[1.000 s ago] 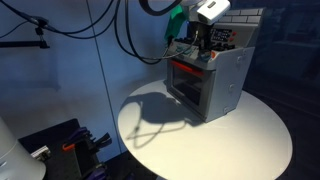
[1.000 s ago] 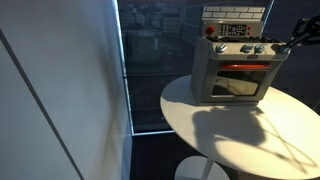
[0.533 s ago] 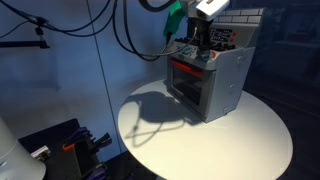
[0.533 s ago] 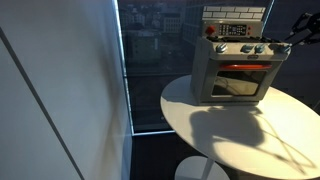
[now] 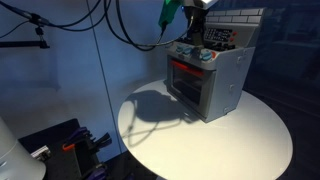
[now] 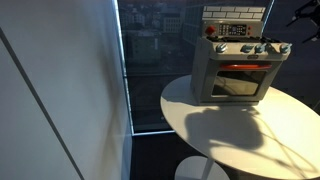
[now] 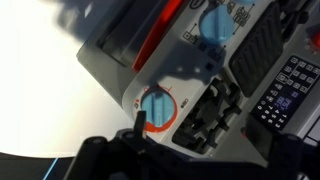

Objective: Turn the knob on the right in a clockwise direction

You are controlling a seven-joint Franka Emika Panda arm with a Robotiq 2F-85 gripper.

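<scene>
A grey toy oven (image 5: 213, 78) stands on the round white table (image 5: 215, 140); both exterior views show it (image 6: 236, 72). Its right-hand knob (image 7: 155, 108) is blue with an orange ring and lies just ahead of my fingers in the wrist view. In the exterior views that knob sits at the end of the control strip (image 5: 207, 57) (image 6: 283, 47). My gripper (image 7: 195, 128) is open and holds nothing, one dark finger (image 7: 138, 122) beside the knob without touching it. It hangs above the oven at the frame's top edge (image 5: 197, 5) (image 6: 308, 12).
A second blue knob (image 7: 213, 22) sits further along the oven top, with black burner grates (image 7: 205, 115) and a keypad panel (image 7: 285, 88) off to the side. Cables (image 5: 125, 35) hang behind the arm. A window wall (image 6: 150, 60) stands beside the table.
My gripper has opened, let go of the right knob, and lifted up and away from the oven. The oven has not moved.
</scene>
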